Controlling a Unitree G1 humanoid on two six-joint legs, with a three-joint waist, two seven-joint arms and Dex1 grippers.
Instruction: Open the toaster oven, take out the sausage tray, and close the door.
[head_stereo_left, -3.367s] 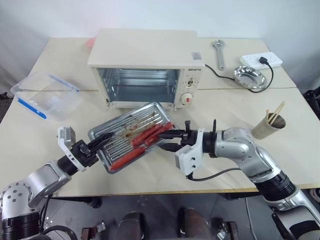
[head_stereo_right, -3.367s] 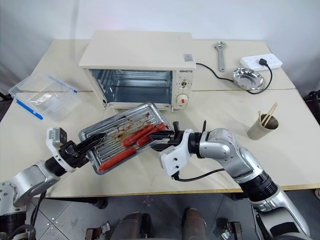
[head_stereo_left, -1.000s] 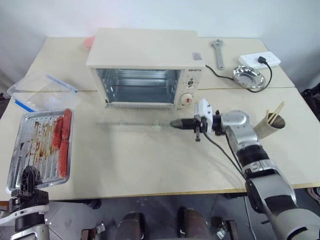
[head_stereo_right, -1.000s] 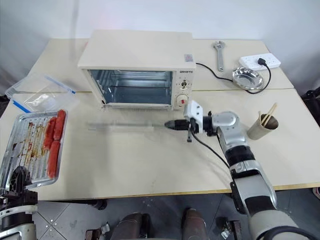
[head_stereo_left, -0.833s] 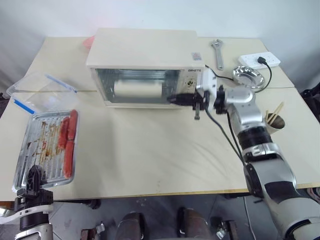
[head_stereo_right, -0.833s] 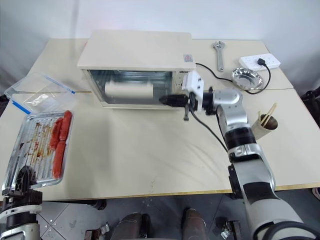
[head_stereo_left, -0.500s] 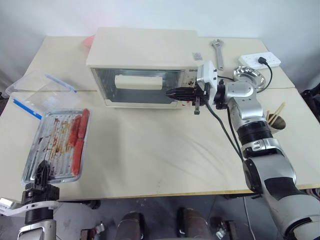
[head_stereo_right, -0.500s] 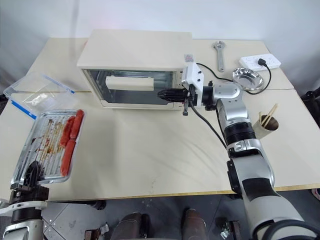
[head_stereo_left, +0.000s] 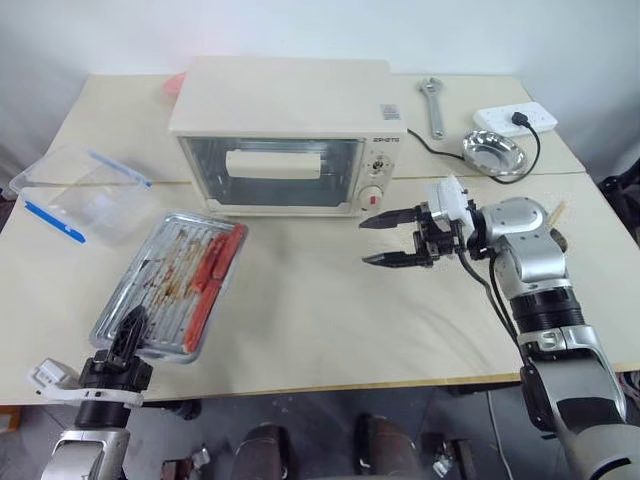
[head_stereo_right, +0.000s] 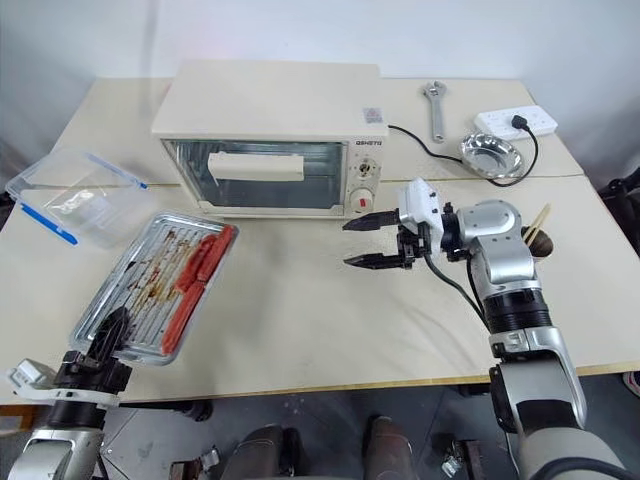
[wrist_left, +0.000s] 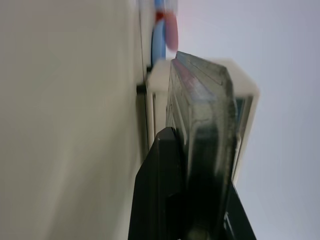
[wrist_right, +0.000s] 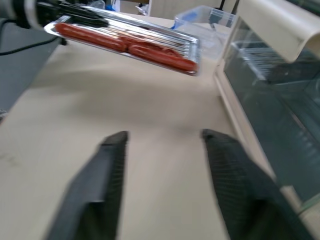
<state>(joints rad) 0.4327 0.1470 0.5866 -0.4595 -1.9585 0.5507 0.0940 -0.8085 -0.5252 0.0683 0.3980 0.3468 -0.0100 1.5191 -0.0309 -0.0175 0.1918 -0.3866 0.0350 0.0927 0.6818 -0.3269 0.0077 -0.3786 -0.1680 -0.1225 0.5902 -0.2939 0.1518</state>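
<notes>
Silvery greasy sausage tray (head_stereo_left: 170, 285)

Sausage tray (wrist_left: 200, 145) blurred edge-on, hides most of toaster oven (wrist_left: 245, 100).

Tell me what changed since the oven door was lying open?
The right gripper swung the door up shut, let go, backed away and opened. The left gripper kept hold of the sausage tray, carrying it toward the robot's left, then back inward. The toaster oven stayed put.
</notes>
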